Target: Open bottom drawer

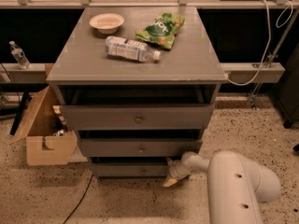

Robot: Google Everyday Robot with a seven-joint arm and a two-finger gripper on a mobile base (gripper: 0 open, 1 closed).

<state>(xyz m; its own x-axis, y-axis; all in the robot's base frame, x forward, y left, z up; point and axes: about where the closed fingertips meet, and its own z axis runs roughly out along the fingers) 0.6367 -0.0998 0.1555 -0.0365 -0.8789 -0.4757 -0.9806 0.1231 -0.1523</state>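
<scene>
The grey cabinet (pixel 140 64) has three drawers. The bottom drawer (pixel 126 170) is the lowest one, with a slim flat front and a small round knob (pixel 143 171) at its centre. It stands slightly out from the cabinet, as do the two drawers above. My gripper (pixel 171 174) is low at the right end of the bottom drawer's front, close against it, on a white arm (pixel 233 185) that comes in from the lower right.
On the cabinet top lie a bowl (pixel 107 22), a plastic bottle (pixel 132 49) and a green snack bag (pixel 161 30). An open cardboard box (pixel 44 129) stands on the floor to the left. A second bottle (pixel 19 55) stands on the ledge at left. Cables hang at right.
</scene>
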